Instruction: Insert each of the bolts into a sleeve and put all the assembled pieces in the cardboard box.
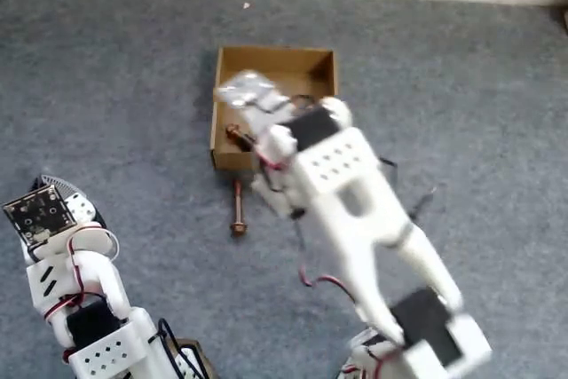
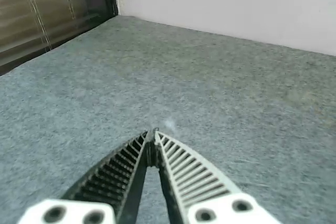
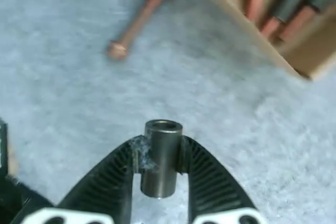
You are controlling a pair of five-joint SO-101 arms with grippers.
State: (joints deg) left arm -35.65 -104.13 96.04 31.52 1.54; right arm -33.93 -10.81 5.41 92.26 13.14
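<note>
the right gripper (image 3: 161, 142) has its fingers (image 3: 207, 177) clamped on a dark metal sleeve (image 3: 161, 161), one finger pressing each side of the tube. the sleeve lies roughly in line with the fingers, and its open, hollow end points away from the wrist. the grey carpeted surface (image 3: 63, 93) spreads beneath it.

beyond the sleeve, a loose copper-coloured bolt (image 3: 139, 19) lies flat on the surface, just outside the wall of the cardboard box (image 3: 236, 19). inside the box, assembled pieces (image 3: 291, 1) lie side by side, dark sleeves with copper bolt ends showing.

in the high view the open-topped cardboard box (image 1: 216, 104) sits on the surface (image 1: 444, 86) near the middle. the bolt (image 1: 238, 206) lies just outside the box's near wall, on the arms' side, with its shaft pointing toward the box. the right arm (image 1: 355, 210) stretches from the lower right edge to above the box. its far end is blurred and hides part of the box's inside.

the left gripper (image 2: 154, 136) has its fingers (image 2: 189, 166) together, tips touching, with nothing between them, above bare surface. a pale wall (image 2: 236, 3) and a slatted blind (image 2: 42, 9) stand beyond it. the left arm (image 1: 80, 299) is at the lower left of the high view, well apart from the box and the bolt.
</note>
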